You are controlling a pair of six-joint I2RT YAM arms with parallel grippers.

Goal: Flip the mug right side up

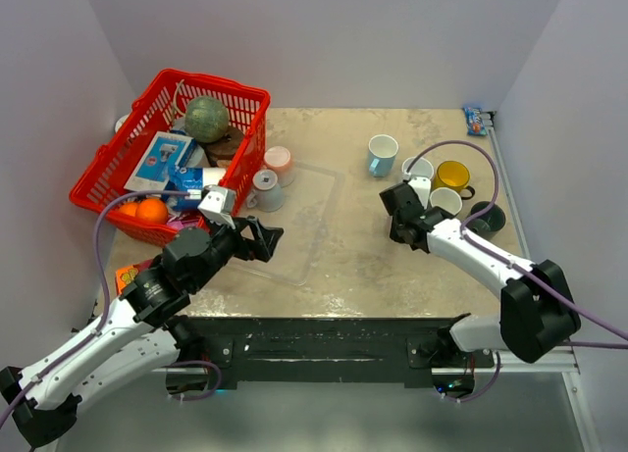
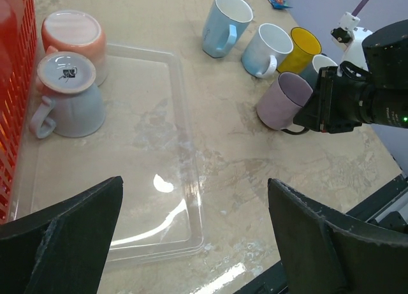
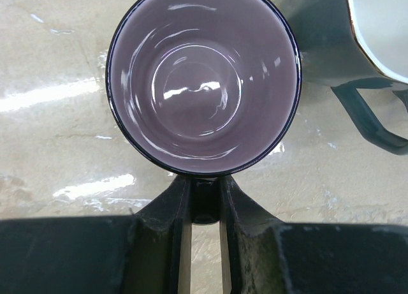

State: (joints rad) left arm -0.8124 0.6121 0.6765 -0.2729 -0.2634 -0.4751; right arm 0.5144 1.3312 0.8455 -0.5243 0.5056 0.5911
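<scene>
Lilac mug (image 2: 285,99), upright beside right-hand mug row (image 2: 268,48); handle (image 3: 204,212) clamped in right gripper (image 3: 205,191). Left gripper (image 2: 194,201) spread wide, idle. Handling: open fingers to release handle.

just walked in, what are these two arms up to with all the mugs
The right gripper is shut on the handle of a lilac mug, which is upright with its mouth toward the wrist, near several upright mugs. The left gripper hangs open over the clear tray, holding nothing. Two upside-down mugs sit beside the red basket.
</scene>
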